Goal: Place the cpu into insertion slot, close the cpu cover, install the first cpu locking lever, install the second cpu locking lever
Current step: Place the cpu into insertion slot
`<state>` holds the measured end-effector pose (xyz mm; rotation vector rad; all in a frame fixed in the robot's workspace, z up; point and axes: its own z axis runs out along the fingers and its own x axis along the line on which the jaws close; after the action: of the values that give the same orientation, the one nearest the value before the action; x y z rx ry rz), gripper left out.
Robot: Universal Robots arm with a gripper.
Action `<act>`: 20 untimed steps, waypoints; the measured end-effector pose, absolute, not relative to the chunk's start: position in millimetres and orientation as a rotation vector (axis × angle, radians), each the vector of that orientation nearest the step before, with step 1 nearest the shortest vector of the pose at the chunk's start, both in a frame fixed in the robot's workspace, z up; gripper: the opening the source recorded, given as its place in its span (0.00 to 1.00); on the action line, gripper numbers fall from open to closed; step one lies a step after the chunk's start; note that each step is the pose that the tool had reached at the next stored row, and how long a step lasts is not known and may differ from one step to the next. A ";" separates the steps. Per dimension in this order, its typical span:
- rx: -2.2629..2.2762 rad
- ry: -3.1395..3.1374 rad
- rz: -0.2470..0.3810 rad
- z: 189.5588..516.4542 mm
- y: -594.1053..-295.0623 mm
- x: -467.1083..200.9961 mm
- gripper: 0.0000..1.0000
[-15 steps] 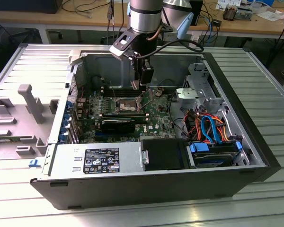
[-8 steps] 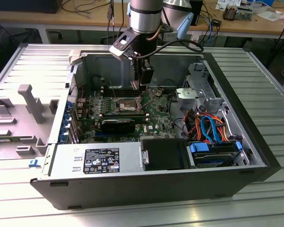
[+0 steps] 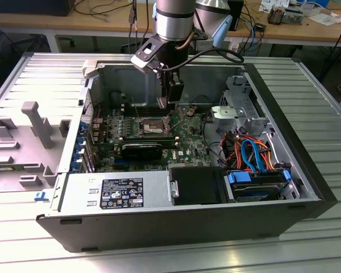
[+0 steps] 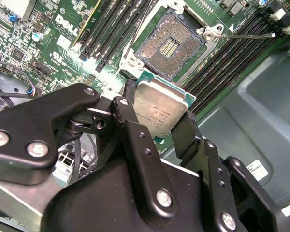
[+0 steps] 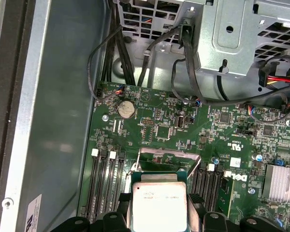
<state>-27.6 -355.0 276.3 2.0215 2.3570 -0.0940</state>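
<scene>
Holds the cpu [image 4: 157, 112] pinched by opposite edges in the gripper [image 4: 160, 102]. Hangs over the motherboard [image 4: 48, 58] with the open insertion slot [image 4: 170, 43] just ahead of the fingertips [image 4: 185, 129], seemingly not touching.

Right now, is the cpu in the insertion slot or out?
Out: the gripper holds the cpu clear of the insertion slot, whose contacts lie bare.

Silver-grey arm [image 3: 173, 20] — black gripper [image 4: 160, 105], silver screws [image 4: 165, 197].
</scene>
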 end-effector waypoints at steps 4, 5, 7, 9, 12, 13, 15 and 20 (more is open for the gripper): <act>2.023 2.356 -0.094 276.2 -355.1 -27.6 0.54; 2.048 2.335 -0.095 275.4 -355.0 -27.6 0.54; 2.067 2.319 -0.095 274.8 -355.0 -27.6 0.54; 2.068 2.318 -0.095 274.8 -355.0 -27.6 0.54; 2.070 2.316 -0.095 274.7 -355.0 -27.6 0.54; 2.073 2.314 -0.095 274.6 -355.1 -27.6 0.54; 2.075 2.312 -0.095 274.5 -355.0 -27.6 0.54; 2.079 2.308 -0.095 274.4 -355.0 -27.6 0.54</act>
<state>-27.6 -355.0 274.4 2.0791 2.3084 -0.0953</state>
